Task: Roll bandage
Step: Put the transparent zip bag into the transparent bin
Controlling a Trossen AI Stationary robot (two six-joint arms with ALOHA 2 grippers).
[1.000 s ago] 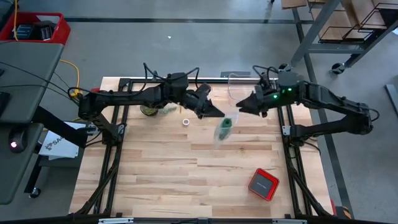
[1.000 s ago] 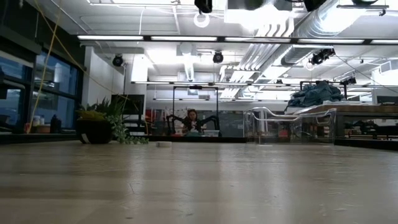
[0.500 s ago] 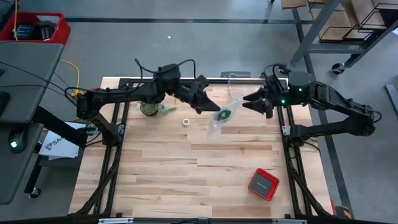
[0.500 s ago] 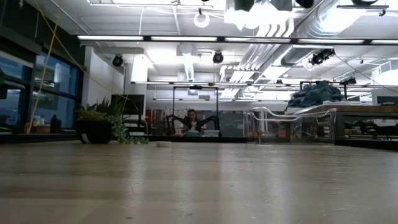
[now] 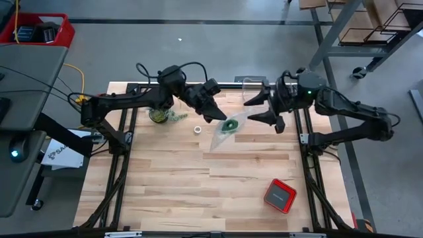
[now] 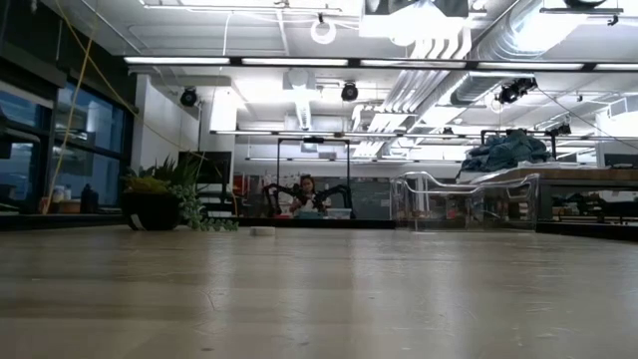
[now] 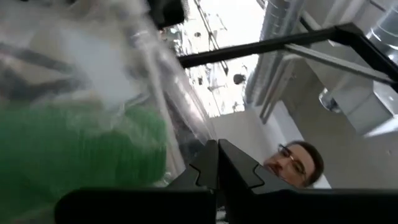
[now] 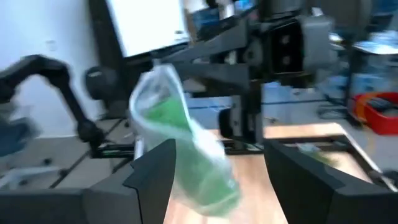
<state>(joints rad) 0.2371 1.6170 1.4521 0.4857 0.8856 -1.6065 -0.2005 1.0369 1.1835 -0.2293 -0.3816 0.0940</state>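
The bright green bandage (image 5: pixel 230 125) is a small roll inside a crinkly clear plastic bag (image 5: pixel 221 135), held up above the table's far middle. My left gripper (image 5: pixel 223 119) is shut on the bag. In the left wrist view the green roll (image 7: pixel 81 146) fills the space beside my shut fingers. My right gripper (image 5: pixel 259 109) is open and empty, just right of the bag. In the right wrist view the bag (image 8: pixel 158 93) with the green roll (image 8: pixel 186 149) hangs beyond its spread fingers. My left gripper pinches the clear bag's film (image 7: pixel 183 152) between its two shut fingers, right beside the green roll. The fingers come from the table's left, about level. The bag is lifted clear of the table and slants down below the fingers, with the roll inside it.
A small white tape ring (image 5: pixel 197 129) and a potted plant (image 5: pixel 158 116) stand at the far left of the table. A red box (image 5: pixel 279 196) lies near the front right. A clear plastic stand (image 5: pixel 254 84) is at the far edge. A person shows in the room beyond.
My right gripper has turned. My left gripper has gone toward the table's far left with the bag. The bag has shifted with it toward the table's far left and now lies slanted.
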